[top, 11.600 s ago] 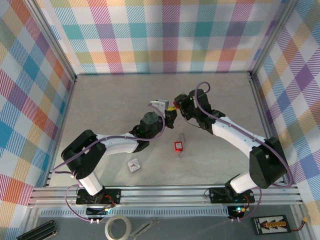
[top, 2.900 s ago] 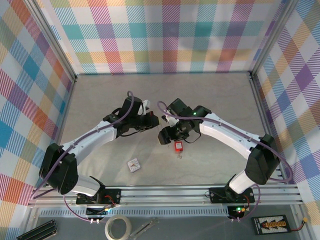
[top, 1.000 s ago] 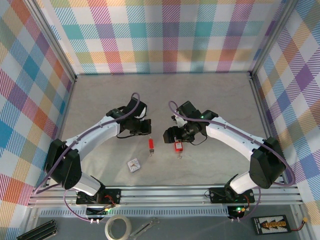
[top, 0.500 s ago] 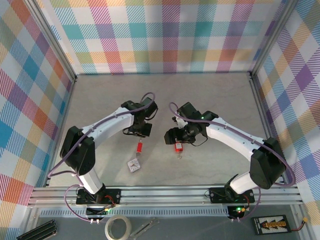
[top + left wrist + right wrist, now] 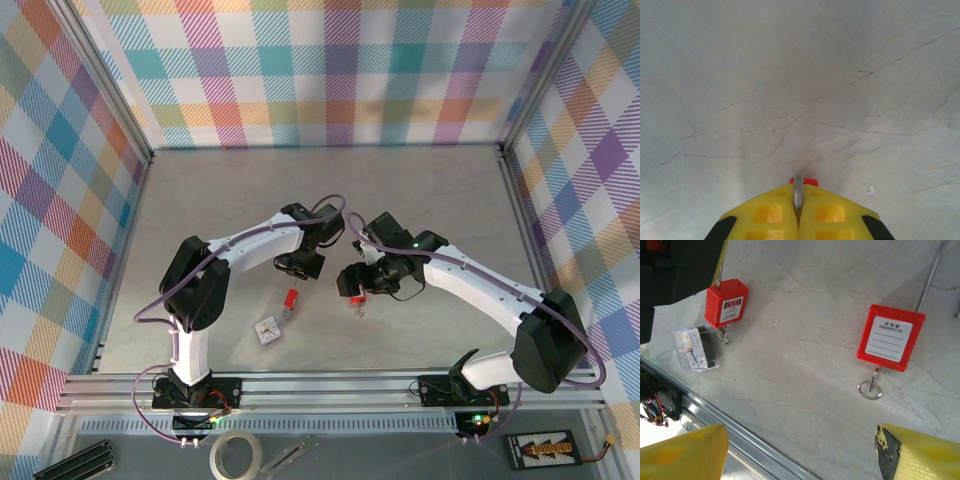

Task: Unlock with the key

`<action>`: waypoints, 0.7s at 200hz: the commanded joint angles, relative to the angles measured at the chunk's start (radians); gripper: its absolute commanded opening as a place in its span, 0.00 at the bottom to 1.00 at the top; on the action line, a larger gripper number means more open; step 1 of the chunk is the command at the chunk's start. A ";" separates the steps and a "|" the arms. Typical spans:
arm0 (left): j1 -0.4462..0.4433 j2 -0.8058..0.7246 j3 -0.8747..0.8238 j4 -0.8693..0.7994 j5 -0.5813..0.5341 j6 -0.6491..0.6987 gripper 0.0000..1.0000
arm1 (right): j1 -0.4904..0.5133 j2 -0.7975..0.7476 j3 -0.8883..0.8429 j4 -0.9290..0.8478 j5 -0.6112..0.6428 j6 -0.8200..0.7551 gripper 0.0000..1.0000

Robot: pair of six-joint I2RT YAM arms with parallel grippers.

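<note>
A red padlock point(image 5: 291, 299) hangs by its steel shackle point(image 5: 798, 190) from my left gripper point(image 5: 300, 266), which is shut on it; a key ring point(image 5: 722, 335) dangles under its body point(image 5: 726, 302). A second red padlock point(image 5: 891, 336) lies flat on the table with a key point(image 5: 871, 380) and ring in its bottom. My right gripper point(image 5: 352, 284) hovers over this second padlock, jaws wide apart with nothing between them point(image 5: 800, 455). In the left wrist view only a red corner point(image 5: 804, 181) of the held padlock peeks past the yellow fingers point(image 5: 767, 212).
A small clear plastic box point(image 5: 267, 330) lies near the front, just left of the hanging padlock point(image 5: 695, 347). The table's aluminium front rail point(image 5: 740, 425) runs close below the right gripper. A tape roll point(image 5: 237, 455) sits outside the frame.
The left arm has swung its wrist round away from the right arm, carrying the hanging padlock a little nearer the clear box. The right gripper has moved toward the front and opened wider.
</note>
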 commanded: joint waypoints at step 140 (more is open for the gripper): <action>-0.014 -0.030 -0.009 0.090 0.136 -0.069 0.37 | -0.014 -0.017 -0.031 0.010 -0.005 -0.004 0.77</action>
